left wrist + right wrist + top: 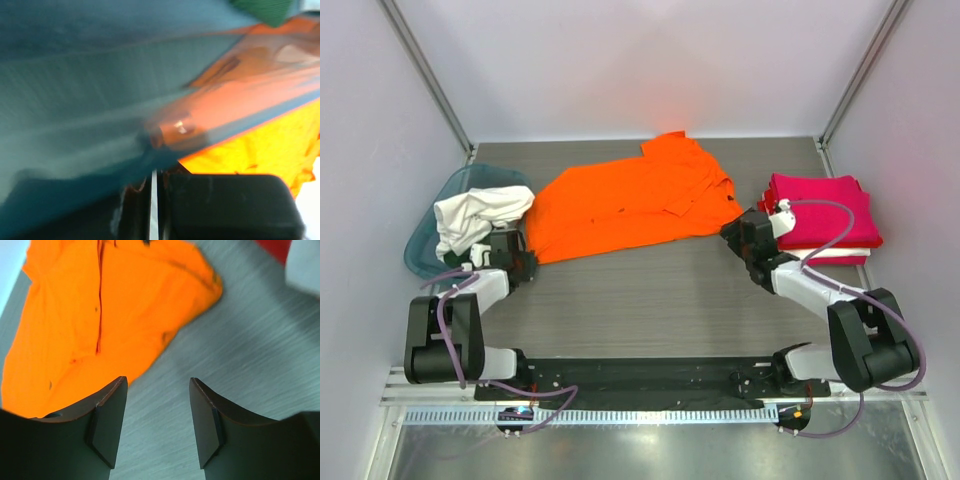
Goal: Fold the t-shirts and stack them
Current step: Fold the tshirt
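The orange collared t-shirt [630, 205] lay folded in half lengthwise across the back middle of the table [650, 300]; to its right sat a folded magenta-red t-shirt [825, 205] stacked on a folded white one [840, 254]; to its left a second white t-shirt [475, 215] lay crumpled over the rim of a teal tub [425, 245]. My left gripper [520, 260] sat low between the tub and the orange shirt's left edge, jaws pressed together; its wrist view was blurred, so I could not tell whether cloth was pinched. My right gripper [157, 385] stood parted over bare table just beside the orange shirt's right edge, holding nothing.
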